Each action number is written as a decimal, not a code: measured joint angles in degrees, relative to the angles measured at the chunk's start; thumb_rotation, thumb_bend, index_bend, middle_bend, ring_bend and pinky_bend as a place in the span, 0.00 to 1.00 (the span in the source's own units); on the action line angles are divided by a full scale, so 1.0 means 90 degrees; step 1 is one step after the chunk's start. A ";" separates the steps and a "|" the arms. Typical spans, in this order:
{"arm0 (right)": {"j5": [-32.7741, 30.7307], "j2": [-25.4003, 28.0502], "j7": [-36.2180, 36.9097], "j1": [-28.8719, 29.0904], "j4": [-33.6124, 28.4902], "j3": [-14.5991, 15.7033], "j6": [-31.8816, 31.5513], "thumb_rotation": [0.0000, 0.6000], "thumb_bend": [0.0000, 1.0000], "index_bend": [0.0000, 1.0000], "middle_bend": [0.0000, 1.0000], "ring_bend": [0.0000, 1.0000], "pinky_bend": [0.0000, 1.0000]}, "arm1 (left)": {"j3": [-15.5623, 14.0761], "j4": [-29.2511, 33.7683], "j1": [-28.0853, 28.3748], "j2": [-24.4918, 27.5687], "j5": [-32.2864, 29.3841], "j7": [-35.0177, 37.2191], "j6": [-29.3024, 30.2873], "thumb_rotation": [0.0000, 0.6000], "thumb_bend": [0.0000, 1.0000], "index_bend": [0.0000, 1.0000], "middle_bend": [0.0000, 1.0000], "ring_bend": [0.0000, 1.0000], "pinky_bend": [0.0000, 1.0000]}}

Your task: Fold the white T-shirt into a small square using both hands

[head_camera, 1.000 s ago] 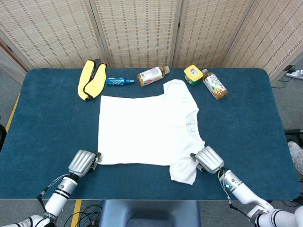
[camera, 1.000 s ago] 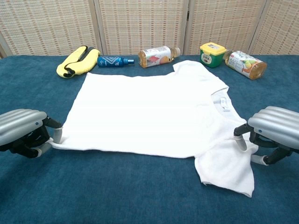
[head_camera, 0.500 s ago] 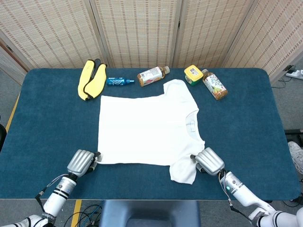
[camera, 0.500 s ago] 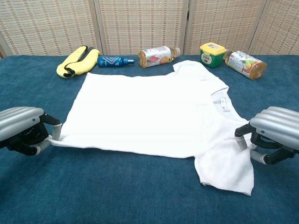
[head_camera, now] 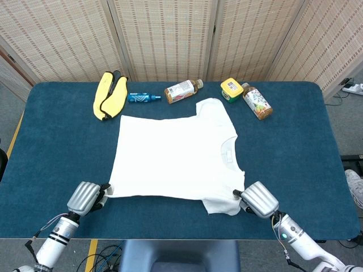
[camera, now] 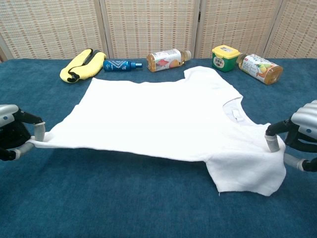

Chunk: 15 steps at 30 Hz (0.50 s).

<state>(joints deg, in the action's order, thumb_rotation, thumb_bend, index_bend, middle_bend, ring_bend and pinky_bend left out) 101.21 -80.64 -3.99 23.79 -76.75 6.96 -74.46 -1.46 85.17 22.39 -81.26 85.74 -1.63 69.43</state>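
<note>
The white T-shirt (head_camera: 173, 154) (camera: 158, 119) lies spread on the blue table, collar toward the right. My left hand (head_camera: 85, 197) (camera: 14, 137) pinches the shirt's near hem corner at the left and holds it lifted and stretched outward. My right hand (head_camera: 260, 199) (camera: 301, 138) pinches the near sleeve's edge at the right. The near edge of the shirt is pulled taut between the two hands, slightly off the table.
Along the table's far edge lie a yellow cloth item (head_camera: 109, 94), a small blue bottle (head_camera: 143, 97), a drink bottle (head_camera: 182, 90), a green-yellow jar (head_camera: 231, 89) and another bottle (head_camera: 257, 101). The near table edge (head_camera: 181, 238) runs just below both hands.
Both hands have lifted and moved slightly apart, dragging the shirt's near edge with them and stretching it wider.
</note>
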 measured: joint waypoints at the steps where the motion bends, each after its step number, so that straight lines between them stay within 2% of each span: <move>1: 0.0046 0.0080 -0.0018 -0.0025 -0.0091 0.0019 -0.0071 1.00 0.55 0.62 0.97 1.00 1.00 | -0.0029 0.0080 -0.0037 0.0090 0.0040 0.0034 0.0052 1.00 0.58 0.57 0.94 0.86 0.97; 15: 0.0634 0.0830 -0.0041 -0.0356 -0.0907 0.0367 -0.0668 1.00 0.55 0.64 0.98 1.00 1.00 | -0.0447 0.0911 -0.0616 0.1057 0.0367 0.0282 0.0646 1.00 0.57 0.57 0.94 0.86 0.97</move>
<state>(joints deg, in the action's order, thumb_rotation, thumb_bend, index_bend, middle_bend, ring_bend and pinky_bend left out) 106.92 -73.17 -4.36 20.58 -84.92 10.26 -80.47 -5.49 93.37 16.84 -71.75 89.05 0.91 75.24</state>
